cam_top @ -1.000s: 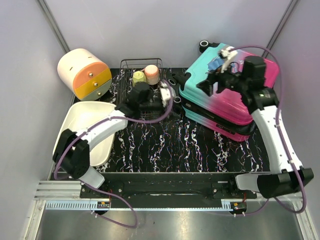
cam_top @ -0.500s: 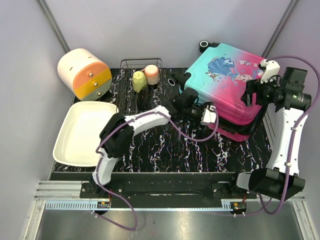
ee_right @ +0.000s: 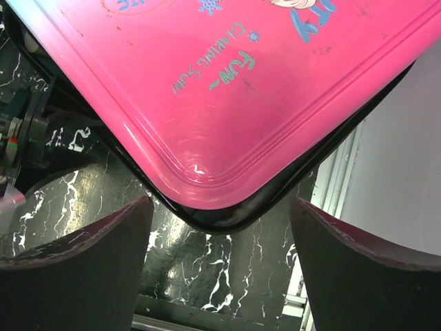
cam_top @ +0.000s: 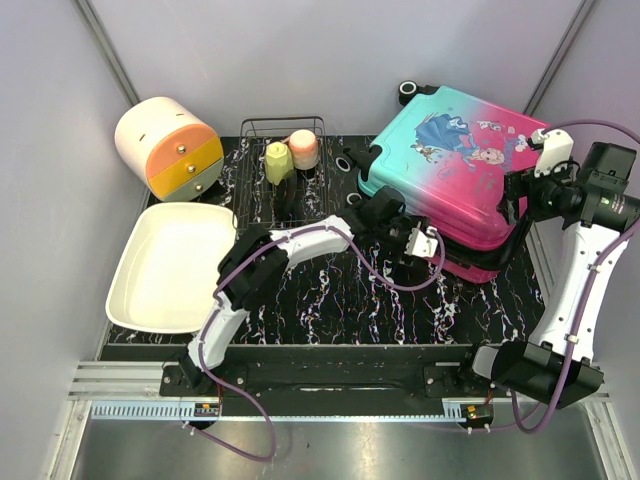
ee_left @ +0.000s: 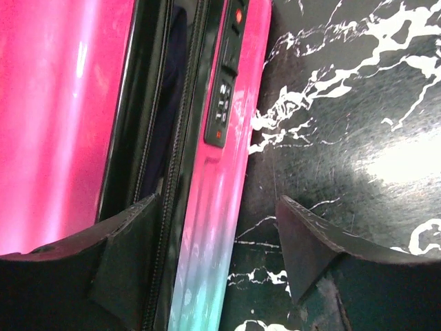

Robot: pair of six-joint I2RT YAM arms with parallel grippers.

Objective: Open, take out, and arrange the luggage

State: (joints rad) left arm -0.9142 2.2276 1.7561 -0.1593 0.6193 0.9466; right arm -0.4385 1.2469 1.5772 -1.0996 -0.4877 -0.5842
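Two arms flank the luggage (cam_top: 450, 150), which lies lid-up on the far right of the bench (cam_top: 340, 290). We see the left arm stretched low across to its near side, the left pincer (ee_left: 215, 207) released, its fingers straddling the lower shell beside the zipper. The right arm stands tall at the right edge, the right pincer (ee_right: 220, 203) spread over the pink lid corner, grasping nothing. A second ago the left was at the wire basket (cam_top: 260, 122) and the right was over the lid's middle.
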